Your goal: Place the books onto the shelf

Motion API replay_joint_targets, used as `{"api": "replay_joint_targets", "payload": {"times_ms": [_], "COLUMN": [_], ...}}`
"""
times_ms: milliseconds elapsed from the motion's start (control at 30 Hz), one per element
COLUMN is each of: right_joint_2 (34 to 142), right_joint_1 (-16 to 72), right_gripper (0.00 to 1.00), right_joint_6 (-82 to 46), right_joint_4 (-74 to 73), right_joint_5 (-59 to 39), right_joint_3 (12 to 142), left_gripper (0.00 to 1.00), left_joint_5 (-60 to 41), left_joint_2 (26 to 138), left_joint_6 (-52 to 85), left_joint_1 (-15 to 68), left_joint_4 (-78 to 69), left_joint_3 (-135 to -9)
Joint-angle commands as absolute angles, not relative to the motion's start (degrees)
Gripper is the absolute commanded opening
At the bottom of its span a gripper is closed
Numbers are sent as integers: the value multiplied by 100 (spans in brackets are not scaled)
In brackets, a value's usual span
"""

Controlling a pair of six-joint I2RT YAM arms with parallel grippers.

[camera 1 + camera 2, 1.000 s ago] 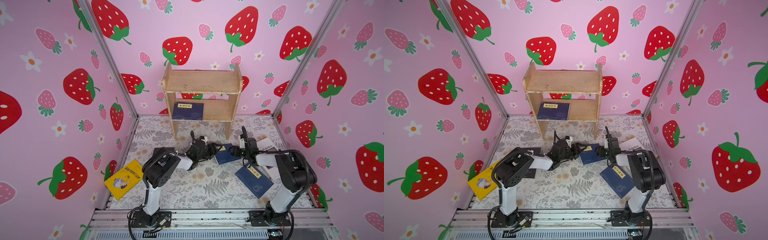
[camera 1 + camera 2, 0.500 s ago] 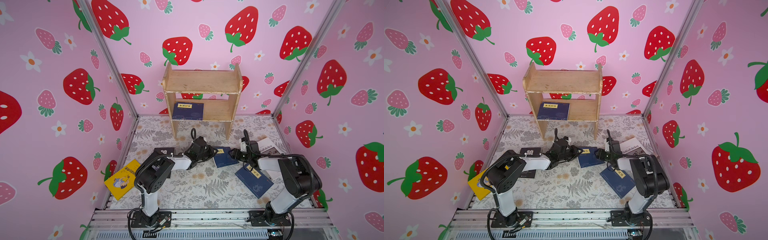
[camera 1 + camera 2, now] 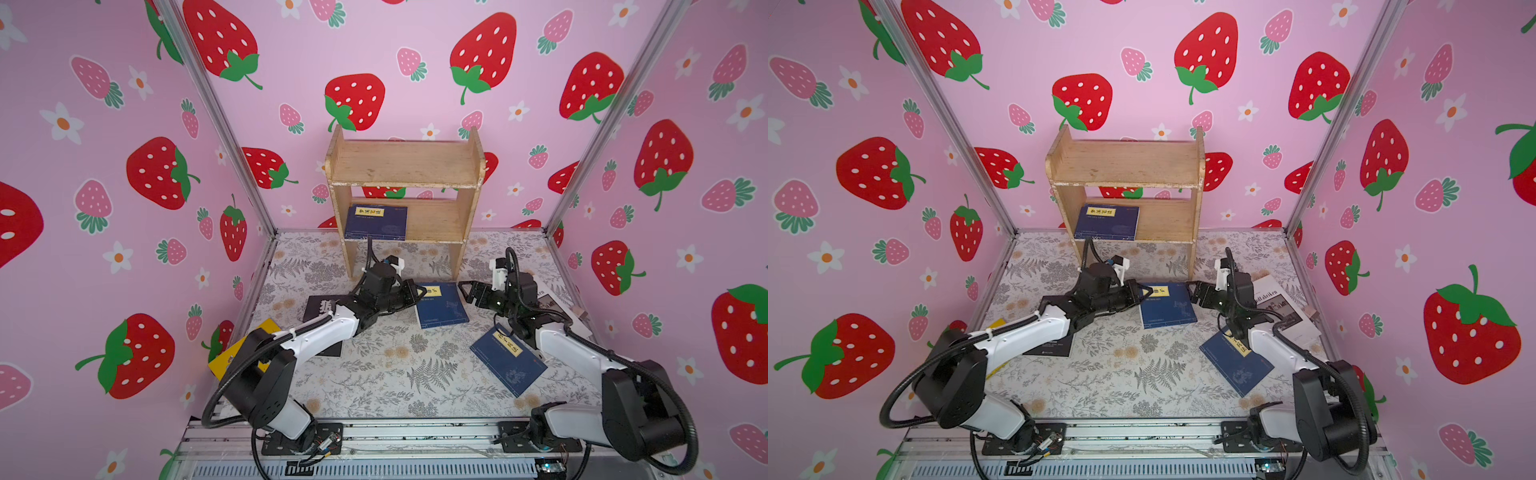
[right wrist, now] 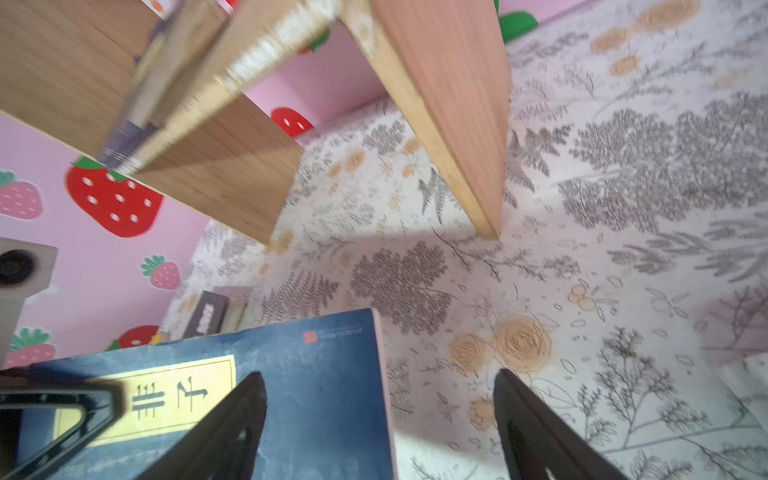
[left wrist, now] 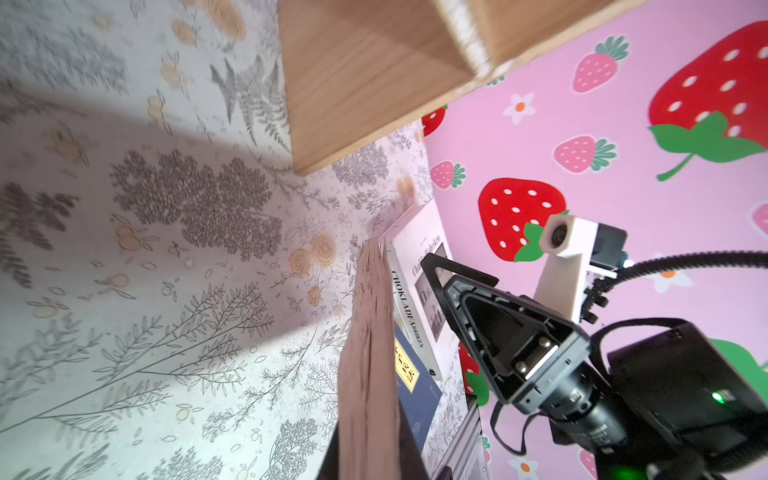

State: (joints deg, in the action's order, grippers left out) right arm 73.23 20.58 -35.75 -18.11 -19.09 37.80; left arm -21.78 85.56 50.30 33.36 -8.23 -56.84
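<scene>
The left gripper (image 3: 415, 294) is clamped on the edge of a navy book (image 3: 441, 305) that faces it, held up above the counter (image 3: 395, 365). The right gripper (image 3: 464, 291) gapes wide at the book's opposite edge, holding nothing. Beyond both grippers stands the shelf (image 3: 405, 166), with a second navy book (image 3: 376, 222) on its lower tier

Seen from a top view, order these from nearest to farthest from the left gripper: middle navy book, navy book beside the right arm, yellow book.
From the left gripper, in a top view:
1. Middle navy book: clamped in it, table centre.
2. Navy book beside the right arm: front right.
3. Yellow book: far front left.
</scene>
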Motion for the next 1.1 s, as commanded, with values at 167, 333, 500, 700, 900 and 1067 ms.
{"api": "replay_joint_targets", "payload": {"times_ms": [167,333,500,700,900,1067], "right_joint_2": [7294,7336,7490,7669,7787,7826], "right_joint_1": [2029,2434,2911,3089,3154,3207], "right_gripper": [85,82,78,57,33,23], "right_joint_6": [-4486,-4729,-4825,-5355,-6097,-6134], "right_joint_4": [-3386,-3716,-3753,-4366,-5585,-5511], "right_joint_5": [-4690,-5208,-5292,-5391,-5496,-5261], "right_joint_3": [4008,4075,4280,4321,4139,4241], "left_gripper": [0,0,0,0,0,12], "left_joint_5": [-3737,-4536,-5388,-5952,-6108,-6151], "left_joint_2": [7146,6976,7300,7471,7500,7671], "left_joint_6": [3207,2970,3312,3467,3685,3728], "left_joint_1": [2092,1780,1597,1360,974,924], "left_joint_4": [1672,1720,1173,805,229,200], "left_joint_3": [-6602,-6949,-7286,-7423,-7180,-7361]}}
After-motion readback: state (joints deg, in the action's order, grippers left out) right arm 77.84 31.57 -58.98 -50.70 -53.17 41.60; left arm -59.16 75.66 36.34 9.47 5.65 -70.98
